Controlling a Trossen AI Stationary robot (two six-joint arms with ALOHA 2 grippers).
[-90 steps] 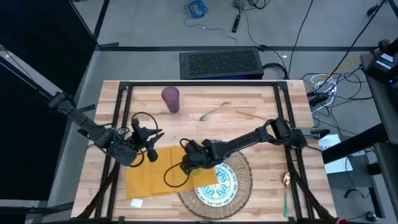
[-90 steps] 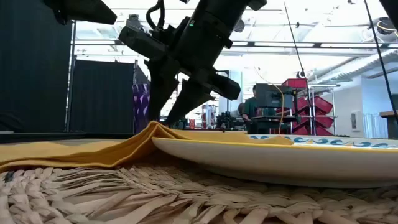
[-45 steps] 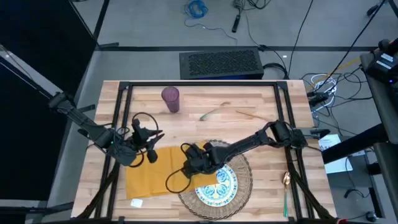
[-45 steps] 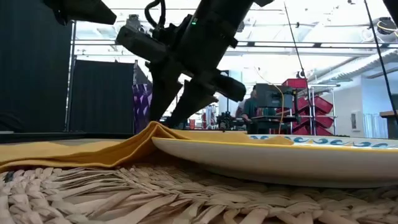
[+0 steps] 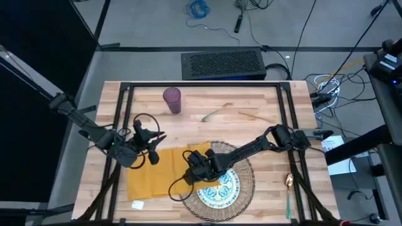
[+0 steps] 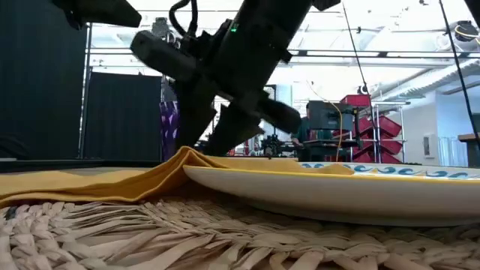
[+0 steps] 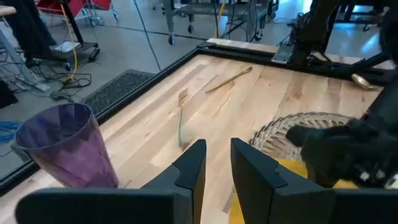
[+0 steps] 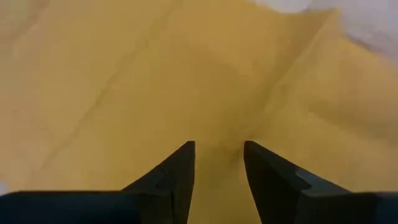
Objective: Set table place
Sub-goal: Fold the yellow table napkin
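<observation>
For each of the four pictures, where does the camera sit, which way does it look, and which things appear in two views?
High: overhead, straight down on the table, both arms.
Low: at mat height, looking level across; arms above.
Left wrist: past the left claw toward the tumbler and fork.
Right wrist: past the right claw, close over the napkin.
Shared: the napkin and the plate show in both high and low views.

Grey floor (image 5: 157, 25) is showing around the desk, cables (image 5: 201, 9) lying loose on it, a black perforated mat (image 5: 223, 64) sitting behind. Black curtain (image 6: 124, 112) is hanging at the back left; red bins (image 6: 375, 124) are standing under bright ceiling lights (image 6: 390, 30).
</observation>
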